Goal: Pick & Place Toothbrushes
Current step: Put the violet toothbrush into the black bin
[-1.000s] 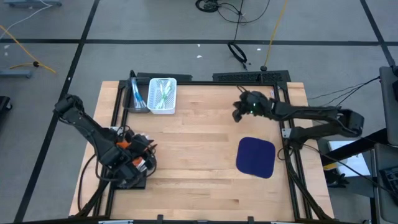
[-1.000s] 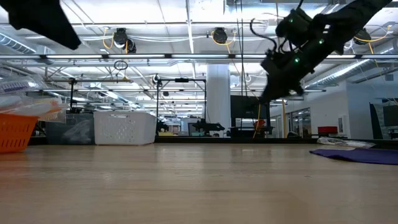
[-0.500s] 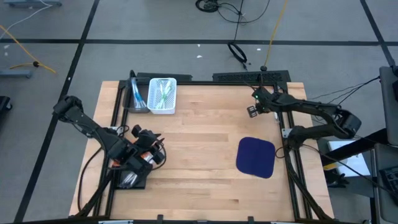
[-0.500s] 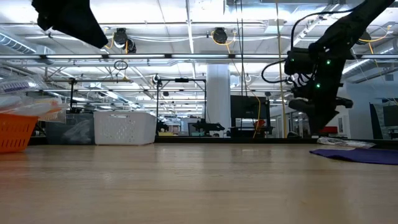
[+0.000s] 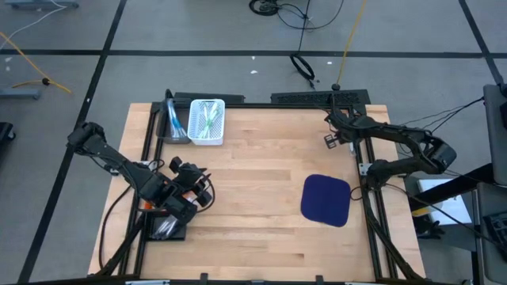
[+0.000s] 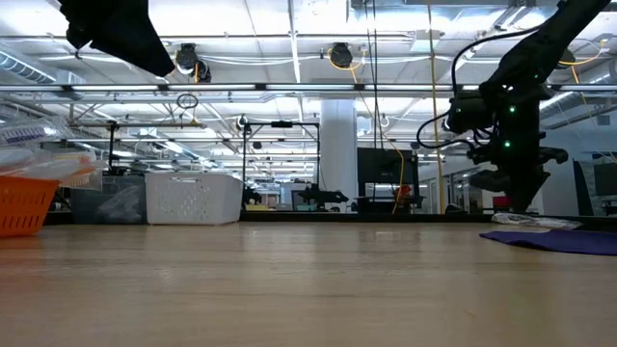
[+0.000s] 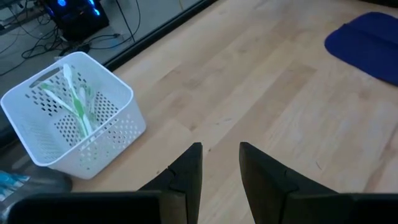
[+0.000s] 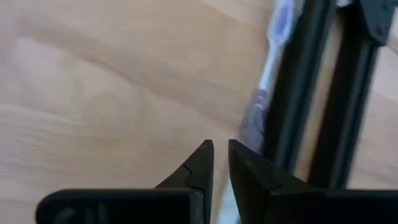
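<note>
Wooden planks make up the table (image 5: 253, 182), framed by dark rails. Near its far left corner stands a white basket (image 5: 207, 121) with perforated walls; the left wrist view shows several toothbrushes (image 7: 76, 102), white and green, lying inside it. A dark blue mat (image 5: 326, 199) lies flat toward the right side of the table, well apart from the basket. The left gripper (image 7: 219, 163) hangs above the wood at the table's near left, its fingers slightly parted with nothing between them. The right gripper (image 8: 220, 157) is at the far right edge of the table, beside the dark rail, its fingers nearly together and empty. In the right wrist view a blurred pale stick (image 8: 268, 68) lies along that rail just beyond the fingertips; whether it is a toothbrush cannot be told.
</note>
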Tool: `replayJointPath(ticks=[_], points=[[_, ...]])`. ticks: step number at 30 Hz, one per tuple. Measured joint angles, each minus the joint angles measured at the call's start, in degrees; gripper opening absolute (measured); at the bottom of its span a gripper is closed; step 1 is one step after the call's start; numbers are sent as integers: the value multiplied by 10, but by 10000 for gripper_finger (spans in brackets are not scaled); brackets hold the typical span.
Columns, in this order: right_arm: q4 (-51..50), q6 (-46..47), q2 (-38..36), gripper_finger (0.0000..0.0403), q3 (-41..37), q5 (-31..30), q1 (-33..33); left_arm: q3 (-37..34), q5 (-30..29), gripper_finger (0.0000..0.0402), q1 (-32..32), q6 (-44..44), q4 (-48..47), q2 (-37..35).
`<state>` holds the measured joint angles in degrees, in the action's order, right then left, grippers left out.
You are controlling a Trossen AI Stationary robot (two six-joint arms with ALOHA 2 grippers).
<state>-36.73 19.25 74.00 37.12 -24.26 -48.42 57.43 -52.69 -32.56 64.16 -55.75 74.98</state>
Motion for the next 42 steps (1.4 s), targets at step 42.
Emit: replayJointPath(ticks=[42], points=[[-95, 27, 75, 89, 2, 62, 16, 0, 1, 108, 0, 2, 4, 0]])
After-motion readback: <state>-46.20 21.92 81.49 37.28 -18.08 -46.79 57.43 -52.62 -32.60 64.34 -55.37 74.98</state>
